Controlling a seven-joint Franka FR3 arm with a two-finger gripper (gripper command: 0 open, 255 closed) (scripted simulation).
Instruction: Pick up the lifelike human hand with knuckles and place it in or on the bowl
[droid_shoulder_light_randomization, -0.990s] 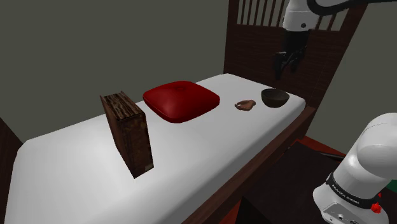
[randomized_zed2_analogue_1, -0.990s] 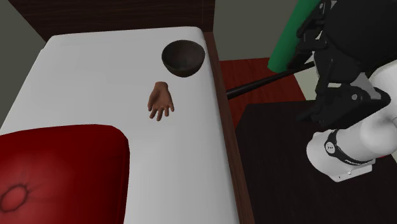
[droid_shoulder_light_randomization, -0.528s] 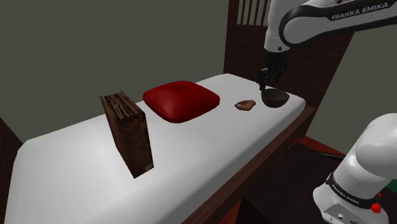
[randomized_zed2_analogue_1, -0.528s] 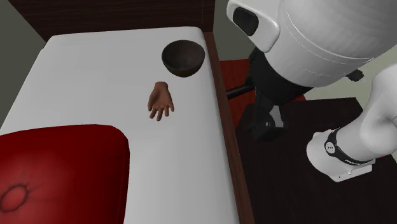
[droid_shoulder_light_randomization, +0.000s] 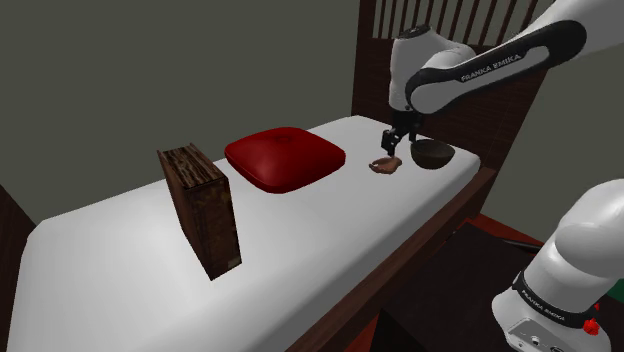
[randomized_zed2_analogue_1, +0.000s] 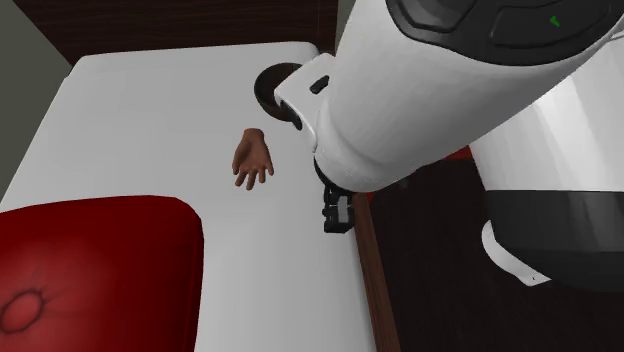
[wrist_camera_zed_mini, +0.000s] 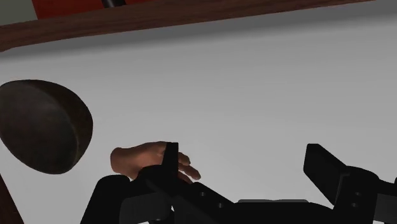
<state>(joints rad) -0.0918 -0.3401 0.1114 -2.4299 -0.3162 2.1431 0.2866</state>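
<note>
**A:** How far along is the task?

**B:** It is only at the start. The hand (droid_shoulder_light_randomization: 384, 165) lies flat on the white bed (droid_shoulder_light_randomization: 300, 240), just beside the bowl (droid_shoulder_light_randomization: 432, 153), and the bowl has nothing in it. The pincer (wrist_camera_zed_mini: 243, 153) hovers low over the hand with its two fingers apart, and they clasp nothing. In the wrist view the hand sits by one finger, not between both.

**A:** So what is left?

**B:** Nearly all of it, it seems: centre over the hand, go down, close, lift, carry it to the bowl, release.

**A:** And the count?

**B:** One hand, one bowl, one red cushion (droid_shoulder_light_randomization: 285, 157), one brown wooden block (droid_shoulder_light_randomization: 203, 208).
</note>
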